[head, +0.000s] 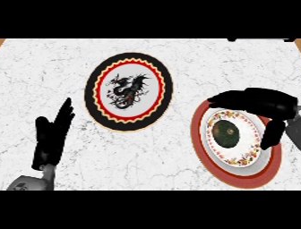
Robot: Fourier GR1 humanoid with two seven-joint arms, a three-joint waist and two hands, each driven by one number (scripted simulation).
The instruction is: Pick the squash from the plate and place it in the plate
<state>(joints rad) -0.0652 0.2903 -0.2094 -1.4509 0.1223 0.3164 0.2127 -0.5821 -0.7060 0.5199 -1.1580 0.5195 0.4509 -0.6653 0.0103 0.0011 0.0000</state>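
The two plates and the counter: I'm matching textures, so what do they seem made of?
Black-rimmed plate: likely glazed ceramic, printed dragon and red zigzag band. Red-rimmed plate: likely ceramic too, white with floral border. Counter: looks like white marble, grey veining.

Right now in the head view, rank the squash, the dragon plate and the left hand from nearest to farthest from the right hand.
1. Squash: on the red-rimmed plate, right under the right hand, between fingers and thumb.
2. Dragon plate: centre of the counter, to the hand's left.
3. Left hand: far left, open and resting.
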